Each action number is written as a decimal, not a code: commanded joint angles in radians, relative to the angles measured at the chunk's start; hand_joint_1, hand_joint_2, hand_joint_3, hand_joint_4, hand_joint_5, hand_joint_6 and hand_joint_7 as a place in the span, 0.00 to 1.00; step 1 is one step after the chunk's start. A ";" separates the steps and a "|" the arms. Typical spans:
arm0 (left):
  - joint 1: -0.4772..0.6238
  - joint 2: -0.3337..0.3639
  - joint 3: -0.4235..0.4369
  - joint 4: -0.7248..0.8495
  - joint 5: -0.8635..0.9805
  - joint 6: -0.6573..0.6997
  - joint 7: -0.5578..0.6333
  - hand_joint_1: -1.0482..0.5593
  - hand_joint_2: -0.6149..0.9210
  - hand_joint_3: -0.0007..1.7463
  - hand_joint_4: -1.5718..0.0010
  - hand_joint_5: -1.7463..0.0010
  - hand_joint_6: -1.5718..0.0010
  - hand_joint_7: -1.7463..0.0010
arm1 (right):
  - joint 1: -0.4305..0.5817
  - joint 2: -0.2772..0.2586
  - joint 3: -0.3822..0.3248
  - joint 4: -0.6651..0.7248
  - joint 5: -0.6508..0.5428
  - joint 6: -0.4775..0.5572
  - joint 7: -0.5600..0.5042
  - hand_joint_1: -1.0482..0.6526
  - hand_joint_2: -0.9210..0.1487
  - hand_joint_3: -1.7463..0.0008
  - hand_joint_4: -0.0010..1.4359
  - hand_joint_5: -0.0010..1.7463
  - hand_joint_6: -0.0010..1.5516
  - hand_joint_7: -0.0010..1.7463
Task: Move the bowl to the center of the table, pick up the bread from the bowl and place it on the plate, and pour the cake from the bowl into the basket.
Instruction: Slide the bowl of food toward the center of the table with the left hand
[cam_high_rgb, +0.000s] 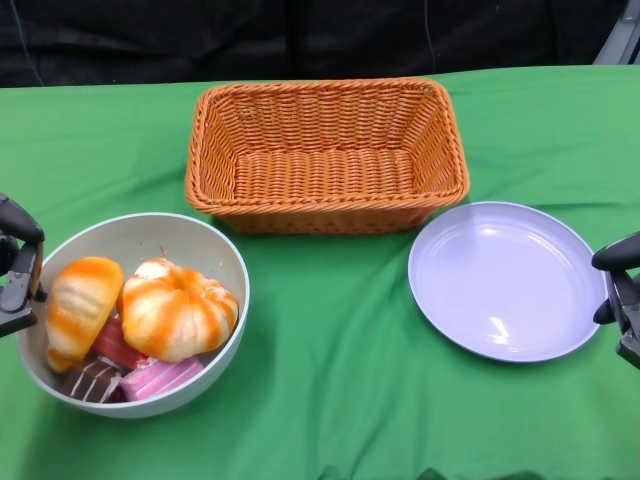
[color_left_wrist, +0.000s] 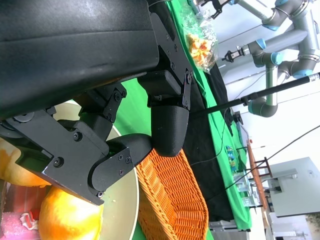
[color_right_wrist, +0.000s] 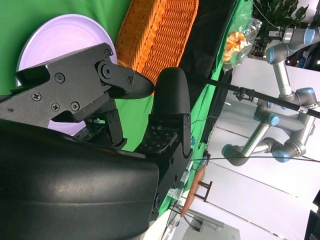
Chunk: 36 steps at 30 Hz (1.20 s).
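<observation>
Left hand (cam_high_rgb: 18, 262) fingers (color_left_wrist: 167, 127) apart, empty, at bowl (cam_high_rgb: 215, 250) left rim. Right hand (cam_high_rgb: 622, 290) fingers (color_right_wrist: 172, 92) apart, empty, just beside plate (cam_high_rgb: 500, 280) right edge. Bowl sits front-left on green surface (cam_high_rgb: 340, 380), holding two orange breads (cam_high_rgb: 178, 308), pink and brown cakes (cam_high_rgb: 160, 377). Basket (cam_high_rgb: 326, 155) behind, centre; plate front-right, bare.

Bare cloth (cam_high_rgb: 340, 340) between bowl (cam_high_rgb: 140, 240) (left) and plate (cam_high_rgb: 505, 280)
</observation>
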 joint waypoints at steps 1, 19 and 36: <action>0.005 0.020 0.014 0.010 0.002 -0.020 -0.008 0.55 0.73 0.68 0.47 0.00 0.57 0.10 | 0.007 -0.001 -0.002 -0.002 0.002 -0.010 -0.001 0.53 0.18 0.59 0.54 0.88 0.45 0.72; -0.056 -0.058 0.067 0.144 0.083 -0.251 0.190 0.55 0.74 0.67 0.48 0.00 0.56 0.14 | -0.005 0.002 0.008 0.035 -0.015 -0.043 -0.013 0.55 0.19 0.57 0.53 0.88 0.45 0.72; -0.142 0.035 0.091 0.323 0.283 -0.253 0.458 0.37 0.98 0.21 0.51 0.68 0.45 0.84 | -0.021 0.007 0.021 0.098 -0.048 -0.109 -0.032 0.54 0.21 0.56 0.54 0.85 0.46 0.71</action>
